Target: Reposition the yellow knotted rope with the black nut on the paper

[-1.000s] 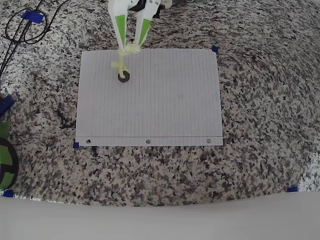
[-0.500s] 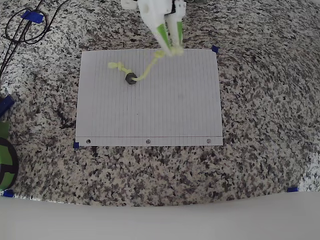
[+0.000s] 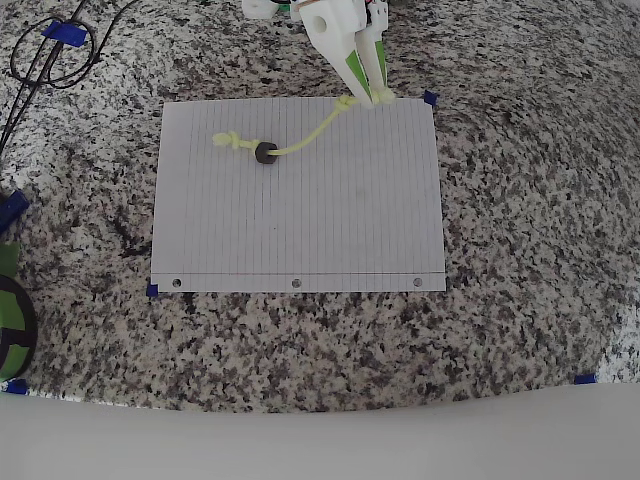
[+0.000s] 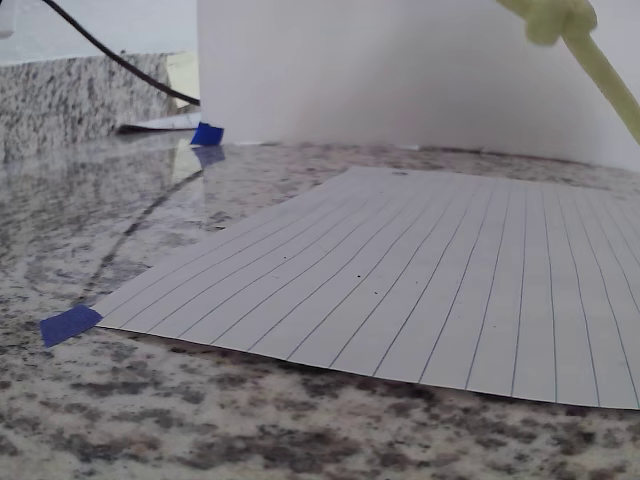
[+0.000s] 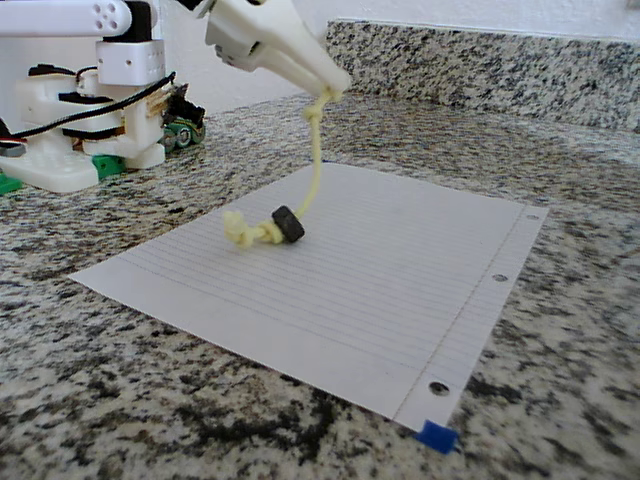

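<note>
The tool (image 3: 378, 96) pinches one knotted end of the yellow knotted rope (image 3: 305, 142), mid-drag, the black nut (image 3: 265, 153) trailing below on the paper (image 3: 300, 230); lowering and release likely follow.

Overhead view: gripper (image 3: 373, 94) has swung from paper's (image 3: 300, 230) upper-left area to near its upper-right corner, dragging yellow knotted rope (image 3: 300, 143) out straight. Black nut (image 3: 265, 153) slid slightly right; free knot now lies left of it.
</note>
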Tool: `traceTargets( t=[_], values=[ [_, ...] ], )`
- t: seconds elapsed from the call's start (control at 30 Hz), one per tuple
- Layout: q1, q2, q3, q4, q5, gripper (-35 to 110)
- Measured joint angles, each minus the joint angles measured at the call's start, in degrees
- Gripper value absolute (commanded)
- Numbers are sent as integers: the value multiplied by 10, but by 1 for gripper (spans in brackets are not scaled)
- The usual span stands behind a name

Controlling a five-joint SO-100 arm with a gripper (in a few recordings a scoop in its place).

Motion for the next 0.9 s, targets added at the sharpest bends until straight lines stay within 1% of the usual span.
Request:
traceTargets(
  t=[0.07,0.17,0.23,0.33,0.4,0.63,0.77,0.9],
  values=[
    [0,-4,1,6,0,29],
    [-5,-3,1,22,0,50],
    [-5,-4,1,28,0,57],
    [-12,-3,3,24,-11,61],
    [-18,-4,4,9,-39,60],
    [-17,-4,4,-30,-136,48],
    [11,3,4,-37,-203,44],
    [64,11,4,-22,-291,25]
  ],
)
